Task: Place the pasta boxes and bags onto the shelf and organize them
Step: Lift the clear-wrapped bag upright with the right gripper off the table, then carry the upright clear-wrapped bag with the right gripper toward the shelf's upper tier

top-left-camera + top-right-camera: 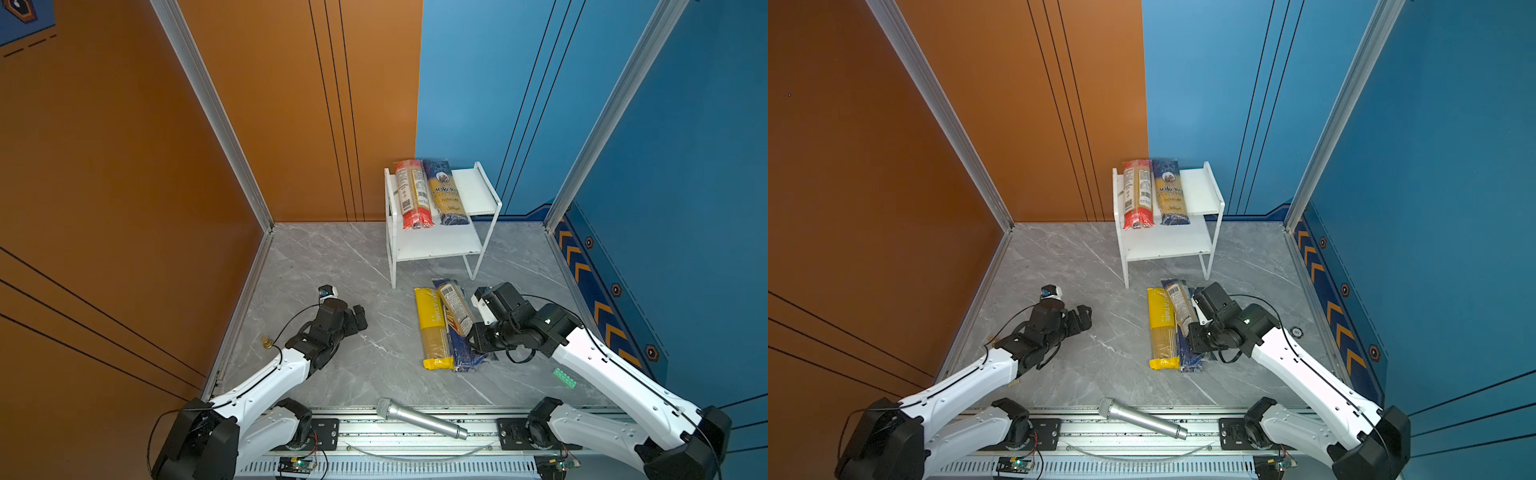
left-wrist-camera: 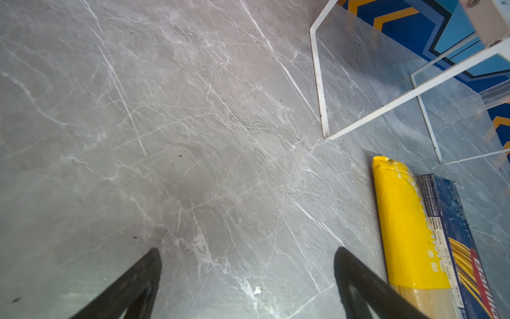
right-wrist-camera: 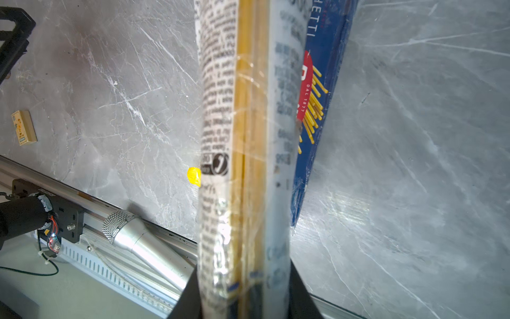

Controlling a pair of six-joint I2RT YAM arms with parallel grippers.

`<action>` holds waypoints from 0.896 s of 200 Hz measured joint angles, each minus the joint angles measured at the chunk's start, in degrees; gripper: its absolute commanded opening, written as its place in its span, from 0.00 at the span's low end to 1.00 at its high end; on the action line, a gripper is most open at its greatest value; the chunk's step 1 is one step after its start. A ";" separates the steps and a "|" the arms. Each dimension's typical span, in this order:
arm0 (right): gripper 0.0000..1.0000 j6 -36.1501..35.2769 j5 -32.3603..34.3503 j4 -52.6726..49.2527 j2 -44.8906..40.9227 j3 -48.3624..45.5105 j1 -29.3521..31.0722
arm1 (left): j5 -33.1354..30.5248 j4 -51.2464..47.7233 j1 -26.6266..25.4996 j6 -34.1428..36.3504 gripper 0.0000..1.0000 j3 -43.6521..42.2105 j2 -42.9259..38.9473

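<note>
**Right gripper clamping a spaghetti bag in front of the shelf**

The right gripper [image 1: 472, 332] is pinching a navy-ended spaghetti bag [image 1: 455, 305] near one end, its jaws closed tight on the pack. In the right wrist view the bag is running straight out from between the two black fingers. It is slanting across the Barilla spaghetti box [image 1: 463, 357] and beside the yellow spaghetti bag [image 1: 432, 328]. Whether it is lifted clear of them cannot be told. Those two packs are lying side by side on the grey marble tabletop [image 1: 332, 257], just in front of the shelf [image 1: 440, 247].

On the shelf's upper board the red-ended clear bag [image 1: 411, 195] and the "ankara" bag [image 1: 446, 193] are lying side by side, their near ends overhanging the front edge.

The left gripper [image 1: 359, 320] is hovering low over the tabletop, well apart from the packs, its jaws spread wide and holding nothing. A silver microphone [image 1: 422, 417] is lying on the rail [image 1: 361, 432] at the front.
</note>
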 measured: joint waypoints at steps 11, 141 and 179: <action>0.00 0.07 0.55 -0.92 -0.92 0.00 -0.31 | 0.15 0.17 0.00 -0.02 0.98 0.00 0.24; 0.00 1.22 9.40 -12.00 -8.74 6.54 -10.38 | 0.90 1.81 -0.07 0.15 0.98 0.96 2.91; 0.00 0.31 9.70 -13.44 -9.16 8.81 -16.24 | 1.29 1.86 -0.07 0.17 0.98 0.96 3.06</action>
